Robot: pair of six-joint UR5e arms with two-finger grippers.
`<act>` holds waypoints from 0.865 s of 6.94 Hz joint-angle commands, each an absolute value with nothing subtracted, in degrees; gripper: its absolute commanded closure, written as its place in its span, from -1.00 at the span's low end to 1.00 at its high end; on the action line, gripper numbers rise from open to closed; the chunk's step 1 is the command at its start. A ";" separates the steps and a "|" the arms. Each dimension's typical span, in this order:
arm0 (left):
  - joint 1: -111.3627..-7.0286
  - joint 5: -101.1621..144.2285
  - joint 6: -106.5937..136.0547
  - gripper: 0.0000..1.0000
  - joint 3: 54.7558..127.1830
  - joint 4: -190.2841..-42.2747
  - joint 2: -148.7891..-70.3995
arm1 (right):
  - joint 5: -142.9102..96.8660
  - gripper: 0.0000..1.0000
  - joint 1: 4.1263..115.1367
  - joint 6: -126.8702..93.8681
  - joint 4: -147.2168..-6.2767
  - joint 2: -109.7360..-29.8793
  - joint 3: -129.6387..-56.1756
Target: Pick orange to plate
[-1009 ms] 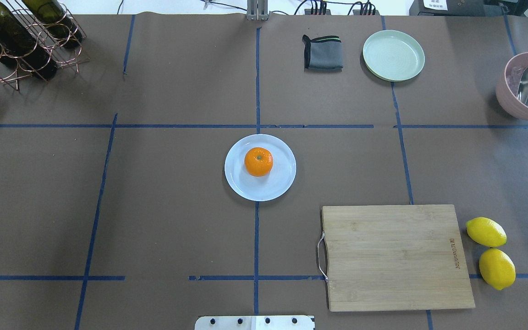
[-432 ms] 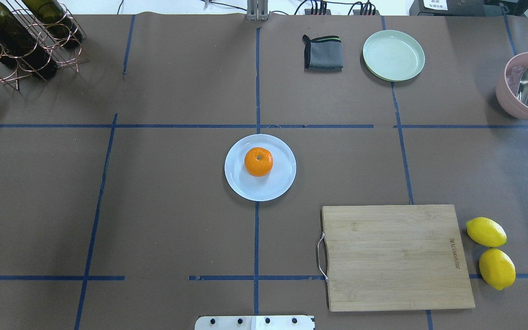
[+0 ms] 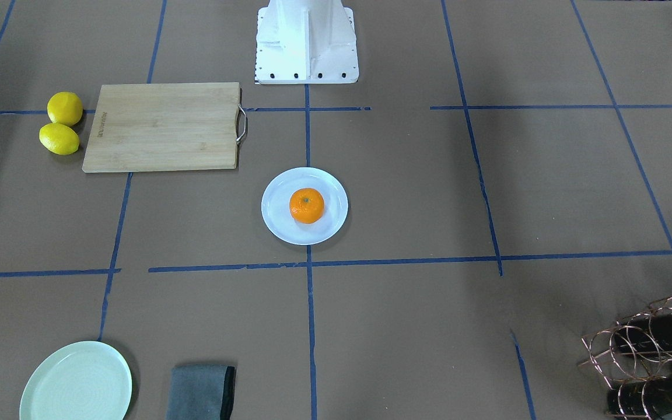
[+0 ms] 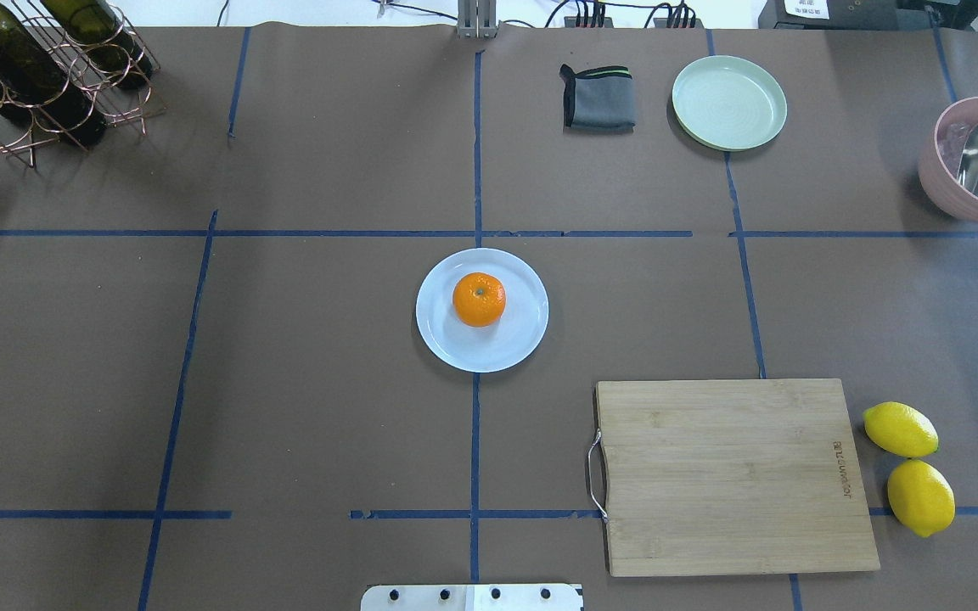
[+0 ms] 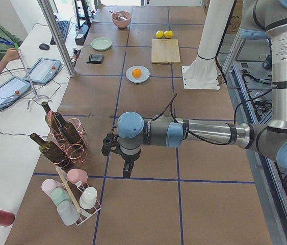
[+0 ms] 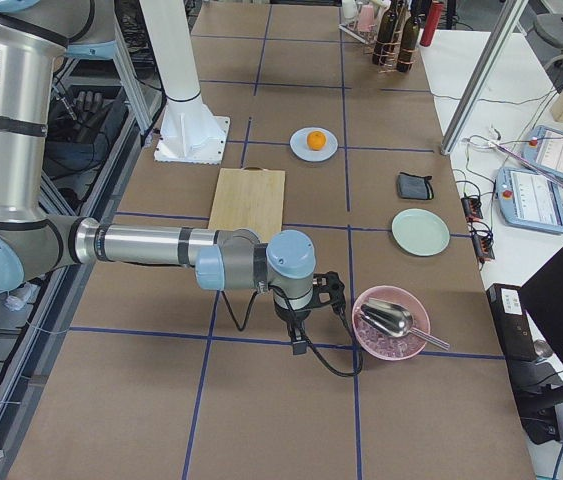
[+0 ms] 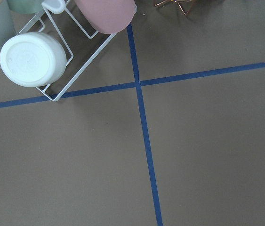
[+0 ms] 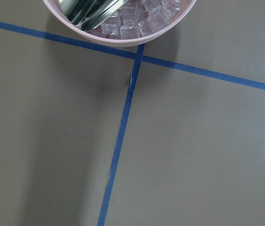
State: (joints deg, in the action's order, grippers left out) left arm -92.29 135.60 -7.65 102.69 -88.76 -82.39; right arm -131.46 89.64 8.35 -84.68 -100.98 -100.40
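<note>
The orange [image 4: 479,299] sits stem up on the pale bluish-white plate [image 4: 516,341] at the table's middle, slightly toward the far side of the plate's centre. It shows the same way in the front view, the orange [image 3: 306,205] on the plate [image 3: 325,231]. Neither arm is in the overhead or front view. My left gripper [image 5: 108,146] hangs at the table's left end by the bottle rack. My right gripper [image 6: 329,290] hangs at the right end beside the pink bowl. Whether either is open or shut, I cannot tell. Both are far from the orange.
A wooden cutting board [image 4: 735,475] lies near right, with two lemons [image 4: 901,429] beside it. A pale green plate [image 4: 728,103] and a grey cloth [image 4: 598,98] are far right. The pink bowl [image 4: 941,185] holds a scoop. A wine rack [image 4: 39,76] stands far left, a cup rack [image 7: 52,52] under my left wrist.
</note>
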 commanded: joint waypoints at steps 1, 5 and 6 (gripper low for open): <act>-92.29 135.44 -7.65 -1.00 102.66 -88.77 -82.18 | -131.48 -1.00 89.65 8.35 -84.55 -100.99 -100.37; -92.37 135.44 -7.65 -1.00 102.74 -88.77 -81.65 | -131.75 -1.00 89.65 8.44 -84.46 -101.60 -100.55; -92.37 135.44 -7.65 -1.00 102.83 -88.77 -81.65 | -131.75 -1.00 89.65 8.44 -84.46 -101.78 -100.55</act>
